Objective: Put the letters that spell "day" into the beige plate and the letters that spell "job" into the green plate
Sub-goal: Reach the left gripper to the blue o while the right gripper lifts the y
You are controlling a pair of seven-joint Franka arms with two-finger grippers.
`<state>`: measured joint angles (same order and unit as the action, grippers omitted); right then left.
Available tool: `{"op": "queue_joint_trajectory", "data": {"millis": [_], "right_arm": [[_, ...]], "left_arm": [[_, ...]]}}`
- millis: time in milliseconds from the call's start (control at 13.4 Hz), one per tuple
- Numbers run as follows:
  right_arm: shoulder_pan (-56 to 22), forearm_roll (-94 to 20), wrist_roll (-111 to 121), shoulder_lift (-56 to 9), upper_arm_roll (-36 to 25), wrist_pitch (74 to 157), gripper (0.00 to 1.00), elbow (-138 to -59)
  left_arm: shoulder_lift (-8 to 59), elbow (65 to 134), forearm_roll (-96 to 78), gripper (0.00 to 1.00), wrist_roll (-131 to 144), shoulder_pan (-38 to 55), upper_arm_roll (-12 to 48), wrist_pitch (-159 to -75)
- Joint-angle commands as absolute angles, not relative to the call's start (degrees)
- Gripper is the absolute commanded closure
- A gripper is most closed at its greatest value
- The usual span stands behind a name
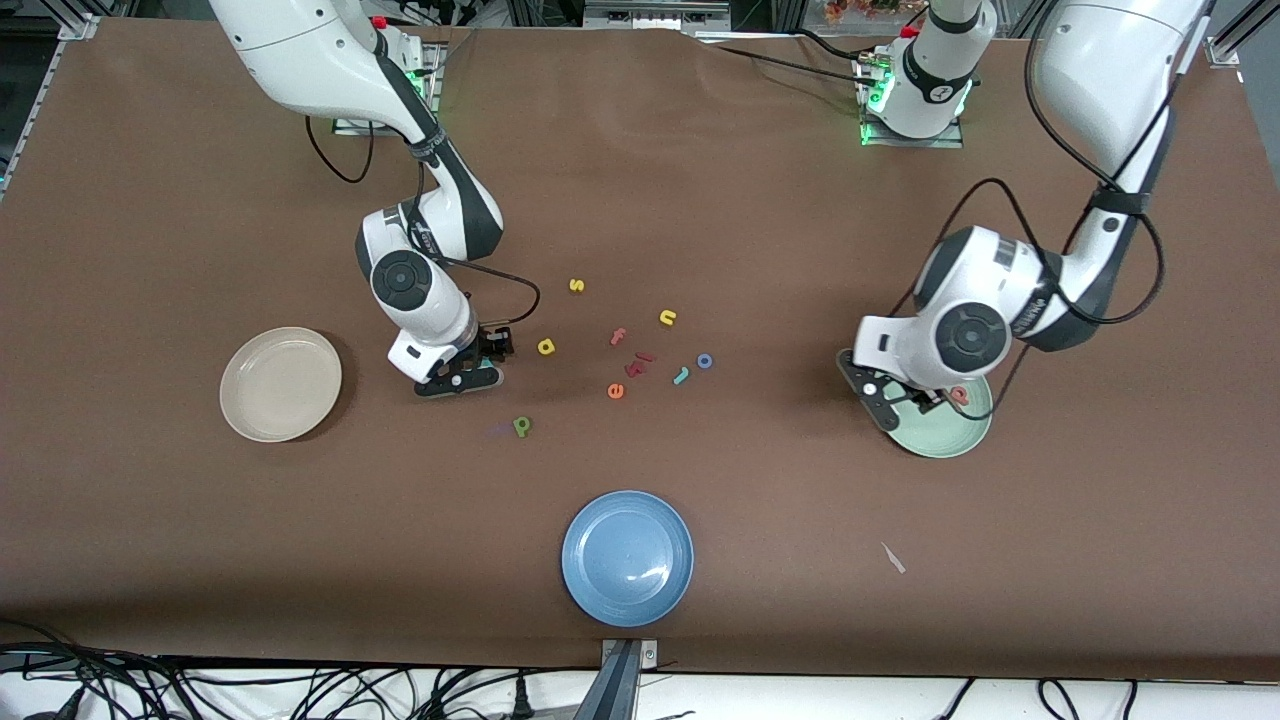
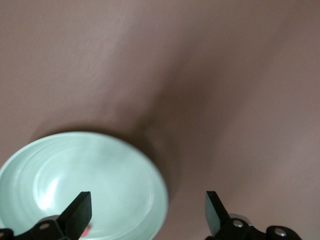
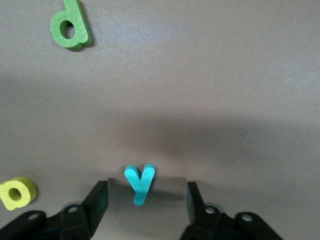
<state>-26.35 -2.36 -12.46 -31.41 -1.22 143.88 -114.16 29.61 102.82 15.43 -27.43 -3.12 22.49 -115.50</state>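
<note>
The teal y point(image 3: 140, 184) lies on the brown table between the fingers of my right gripper point(image 3: 147, 192), which is open with a gap on each side of the letter. The green d point(image 3: 70, 25) and yellow a point(image 3: 17, 192) lie close by on the table. In the front view the right gripper point(image 1: 475, 378) is low between the beige plate point(image 1: 280, 383) and the yellow a point(image 1: 546, 347). My left gripper point(image 2: 147, 210) hangs open and empty over the rim of the green plate point(image 2: 85, 180). The salmon b point(image 1: 958, 395) lies in that plate. The teal j point(image 1: 681, 375) and blue o point(image 1: 705, 361) lie mid-table.
A blue plate point(image 1: 627, 557) sits near the table's front edge. The yellow s point(image 1: 576, 285), yellow n point(image 1: 668, 317), salmon f point(image 1: 618, 336), orange e point(image 1: 615, 390) and a red piece point(image 1: 638, 363) are scattered mid-table. The green d point(image 1: 521, 426) lies nearer the camera than the right gripper.
</note>
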Motion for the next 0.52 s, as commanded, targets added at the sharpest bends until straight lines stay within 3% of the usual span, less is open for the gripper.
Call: {"op": "queue_joint_trajectory", "data": {"millis": [0, 448], "right_arm": [[-26.01, -4.22, -11.25, -32.78, -0.62, 144.58, 0.42, -112.5], [-26.02, -4.31, -11.25, -33.31, -0.62, 144.49, 0.6, -111.89]], "left_arm": [[29.96, 103.27, 13.19, 0.0, -15.96, -2.73, 25.21, -115.31], [37.08, 95.1, 10.99, 0.0, 9.91, 8.6, 25.49, -118.8]]}}
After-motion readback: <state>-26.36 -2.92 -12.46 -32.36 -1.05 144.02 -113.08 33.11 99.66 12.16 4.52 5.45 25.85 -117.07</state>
